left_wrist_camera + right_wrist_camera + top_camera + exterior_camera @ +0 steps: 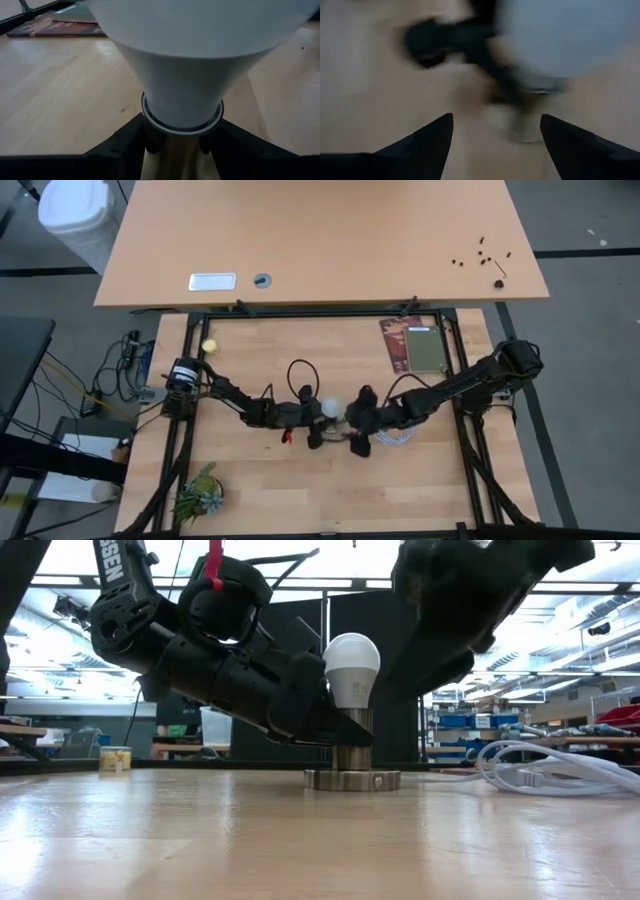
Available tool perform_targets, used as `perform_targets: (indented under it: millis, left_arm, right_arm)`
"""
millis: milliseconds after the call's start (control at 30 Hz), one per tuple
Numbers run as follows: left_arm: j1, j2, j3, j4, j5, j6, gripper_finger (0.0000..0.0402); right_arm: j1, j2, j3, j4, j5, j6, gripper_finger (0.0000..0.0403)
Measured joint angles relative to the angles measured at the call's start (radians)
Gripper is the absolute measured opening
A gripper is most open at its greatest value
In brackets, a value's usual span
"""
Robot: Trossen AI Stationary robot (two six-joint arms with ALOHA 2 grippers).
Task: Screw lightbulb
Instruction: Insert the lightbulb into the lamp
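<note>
The white lightbulb (pixel 351 663) stands upright with its narrow base in the metal socket (pixel 352 778), which rests flat on the wooden table (pixel 300 480) at mid-table. The bulb also shows in the high view (pixel 333 408). My left gripper (pixel 175 147) comes from the table's left, low, and is shut on the socket's neck just under the bulb. My right gripper (pixel 495 132) is open and empty, hovering close to the right of the bulb (pixel 570 35) and a little above it; it also shows in the high view (pixel 358 423). My left gripper pinches the socket's metal neck (pixel 175 160) between its two fingers (pixel 127 145), just below the ring at the bulb's base (pixel 182 122). The fingers come slanting down from the table's left. The socket's disc stays flat on the table, the bulb upright above the fingers.
A coiled white cable (pixel 540 765) lies right of the socket. A small jar with yellow contents (pixel 209 346) lies far left, a book with a green card (pixel 415 345) far right, a small plant (pixel 200 495) near left. A desk with loose screws (pixel 485 255) stands beyond.
</note>
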Motion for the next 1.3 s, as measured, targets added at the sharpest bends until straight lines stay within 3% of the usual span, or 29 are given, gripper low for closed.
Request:
perform_targets:
  millis: [200,367,733,933,1133,1300]
  left_arm:
    - [-0.001,0.000,0.000,0.004,0.019,0.014,0.0193]
    - [0.000,0.000,0.000,0.005,0.021,0.014,0.0193]
    - [0.002,0.000,0.000,0.001,-0.013,-0.001,0.0193]
    - [0.000,0.001,0.000,0.004,-0.009,0.001,0.0193]
    - [0.000,0.001,0.000,0.006,0.015,0.010,0.0193]
    - [0.000,0.001,0.000,0.009,0.034,0.027,0.0193]
  right_arm:
    - [-0.056,0.002,0.000,0.045,0.045,-0.111,0.0308]
    - [-0.083,0.002,0.000,0.133,-0.036,-0.154,0.0308]
    - [0.063,0.002,0.001,0.154,-0.109,-0.057,0.0308]
    - [0.036,0.003,0.000,0.048,0.097,-0.052,0.0308]
    - [-0.046,0.003,0.000,0.054,0.057,-0.053,0.0308]
    - [-0.042,0.003,0.000,0.108,-0.001,-0.062,0.0308]
